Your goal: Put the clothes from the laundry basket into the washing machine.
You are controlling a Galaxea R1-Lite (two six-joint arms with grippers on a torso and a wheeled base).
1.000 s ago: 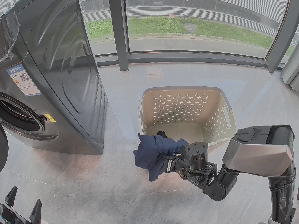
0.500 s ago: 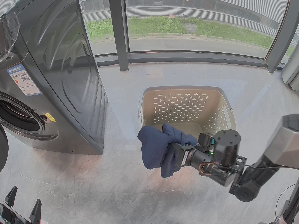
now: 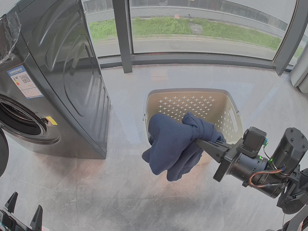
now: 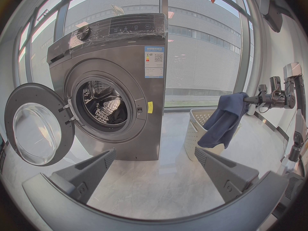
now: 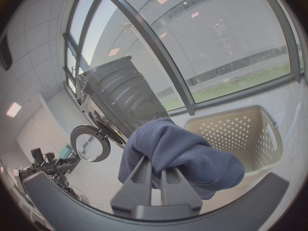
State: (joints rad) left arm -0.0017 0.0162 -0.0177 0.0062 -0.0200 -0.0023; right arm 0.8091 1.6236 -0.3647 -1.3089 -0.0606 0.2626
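Observation:
A navy blue garment (image 3: pixel 175 145) hangs in the air over the near rim of the cream laundry basket (image 3: pixel 224 113), with my right gripper (image 3: pixel 200 141) shut on its upper fold. The right wrist view has the cloth (image 5: pixel 179 153) bunched over the closed fingers (image 5: pixel 141 177). The grey washing machine (image 3: pixel 54 81) stands at the left with its round door (image 4: pixel 35 125) swung open and the drum (image 4: pixel 104 103) exposed, something dark inside. My left gripper (image 3: pixel 24 206) is low at the near left, open, nothing between its fingers (image 4: pixel 224 169).
The basket (image 4: pixel 195 129) sits on a pale tiled floor to the right of the machine, in front of a big window (image 3: pixel 199 20). Open floor (image 3: pixel 106 190) lies between machine, basket and my arms. A curtain edge (image 3: pixel 300 74) hangs at the far right.
The right arm has lifted the blue garment up and to the right, out over the basket's near rim, and its wrist has swung round. The left gripper has stayed put.

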